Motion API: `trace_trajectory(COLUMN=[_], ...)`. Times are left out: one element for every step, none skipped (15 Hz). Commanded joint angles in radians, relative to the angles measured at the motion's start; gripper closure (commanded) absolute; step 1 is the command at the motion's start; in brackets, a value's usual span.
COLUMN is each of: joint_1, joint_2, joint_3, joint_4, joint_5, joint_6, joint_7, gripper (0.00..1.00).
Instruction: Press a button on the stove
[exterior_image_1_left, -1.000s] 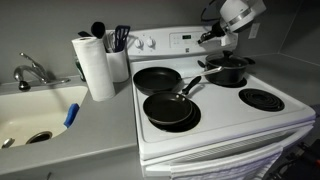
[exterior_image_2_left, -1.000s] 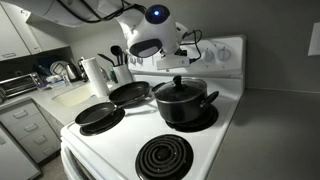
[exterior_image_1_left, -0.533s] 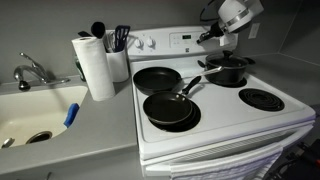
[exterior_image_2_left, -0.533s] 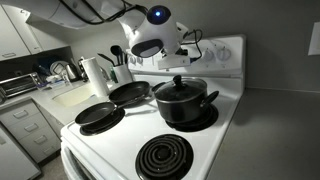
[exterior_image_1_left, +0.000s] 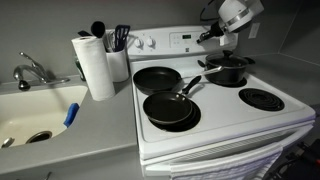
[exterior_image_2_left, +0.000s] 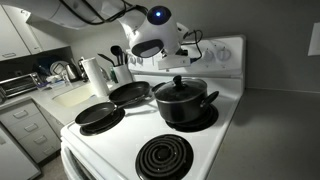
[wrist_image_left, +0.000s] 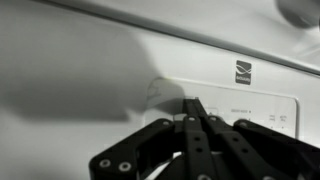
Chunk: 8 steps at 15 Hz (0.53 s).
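Kitchen, white stove (exterior_image_1_left: 222, 128): claw (wrist_image_left: 193, 103) at the control pad (wrist_image_left: 250, 105)
Pinched shut, empty; best to press straight and gently, fingertips on one key

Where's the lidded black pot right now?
In both exterior views the pot sits on a rear stove burner, beside two frying pans, below the gripper.

The kitchen is dim and grey. The white stove (exterior_image_1_left: 225, 120) is the brightest thing, paling toward its front edge. Up close, the gripper (wrist_image_left: 195, 105) is dark and blurred, its soft shadow spreading left over the grainy back panel (wrist_image_left: 90, 55).
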Motion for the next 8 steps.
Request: trace_trajectory(joint_1=[-0.03, -0.031, -0.034, -0.037, -0.039, -0.043, -0.047, -0.048], joint_2=[0.046, 0.05, 0.056, 0.062, 0.067, 0.071, 0.074, 0.076], joint_3=[0.017, 0.016, 0.017, 0.019, 0.02, 0.02, 0.021, 0.02], joint_4=[0.059, 0.063, 0.069, 0.077, 0.083, 0.089, 0.094, 0.099], joint_5=[0.032, 0.03, 0.032, 0.033, 0.035, 0.035, 0.038, 0.035], joint_6=[-0.025, -0.03, -0.036, -0.044, -0.051, -0.062, -0.07, -0.079], joint_7=[-0.034, -0.031, -0.032, -0.032, -0.032, -0.03, -0.033, -0.028], gripper=[1.0, 1.0, 1.0, 1.0, 1.0, 1.0, 1.0, 1.0])
